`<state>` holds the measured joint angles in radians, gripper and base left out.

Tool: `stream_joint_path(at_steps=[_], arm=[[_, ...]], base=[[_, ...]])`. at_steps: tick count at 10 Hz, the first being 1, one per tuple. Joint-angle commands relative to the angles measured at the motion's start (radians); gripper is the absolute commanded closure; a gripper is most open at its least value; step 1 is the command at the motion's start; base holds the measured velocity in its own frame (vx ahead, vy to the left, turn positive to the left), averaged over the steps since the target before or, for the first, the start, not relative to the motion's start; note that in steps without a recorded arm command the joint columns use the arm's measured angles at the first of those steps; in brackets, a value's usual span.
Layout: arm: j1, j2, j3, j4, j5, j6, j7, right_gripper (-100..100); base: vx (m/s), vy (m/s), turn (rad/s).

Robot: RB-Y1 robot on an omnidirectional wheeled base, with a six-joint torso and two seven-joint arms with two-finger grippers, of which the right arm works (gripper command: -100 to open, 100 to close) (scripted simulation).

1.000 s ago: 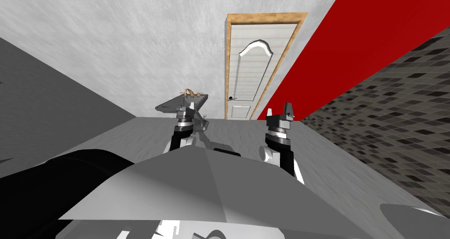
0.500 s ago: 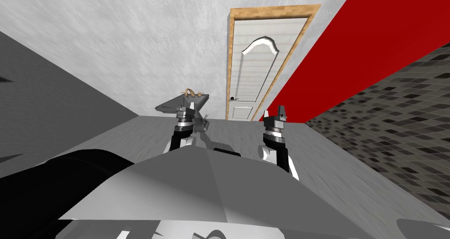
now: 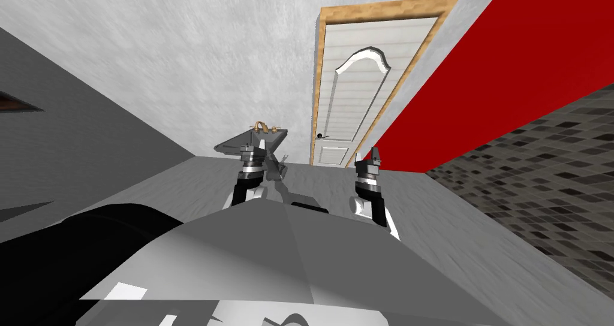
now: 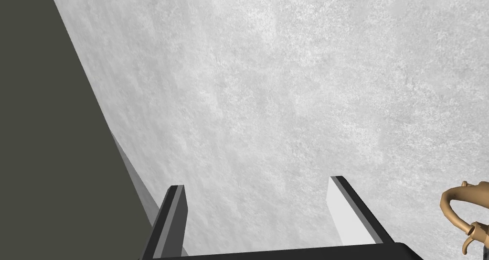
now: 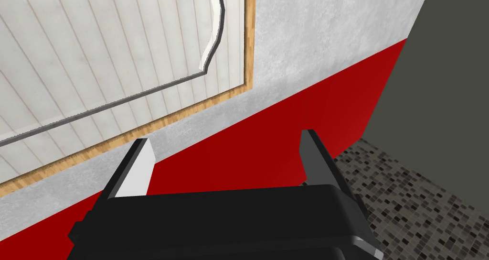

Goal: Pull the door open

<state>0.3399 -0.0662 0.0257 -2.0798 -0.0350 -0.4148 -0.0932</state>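
Door (image 3: 351,94) stood shut, upright in its wooden frame, well ahead of both grippers — the right gripper (image 3: 367,154), fingers spread and empty, faced it and lay nearer its small dark handle (image 3: 322,136) than the left gripper (image 3: 254,150), likewise spread.

Door (image 3: 351,94): white, fine horizontal slat lines, arched panel outlined in grey. Door frame (image 3: 384,11): tan wood grain. Handle (image 3: 319,135): dark. Wall (image 3: 180,59) around the door: light grey, mottled. Side wall (image 3: 509,71): flat red. Mosaic tiling (image 3: 539,154) next to the red: grey with black flecks. Faucet (image 3: 259,125): brass-tan. Sink (image 3: 237,141): grey. Floor (image 3: 450,232): plain grey.
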Motion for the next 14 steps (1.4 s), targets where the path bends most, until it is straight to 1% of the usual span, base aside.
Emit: stream_joint_path(at_steps=[1, 10, 11, 14], arm=[[-0.019, -0.009, -0.002, 0.044, -0.014, -0.006, 0.009, -100], [-0.125, -0.056, -0.013, 0.311, -0.098, -0.057, 0.064, -100], [-0.125, -0.056, -0.013, 0.32, -0.098, -0.057, 0.064, -100], [-0.164, -0.072, -0.017, 0.418, -0.128, -0.075, 0.083, -100]], base=[[0.095, 0.018, 0.085], [0.099, 0.016, 0.087], [0.07, 0.021, 0.02], [0.084, 0.013, 0.086]])
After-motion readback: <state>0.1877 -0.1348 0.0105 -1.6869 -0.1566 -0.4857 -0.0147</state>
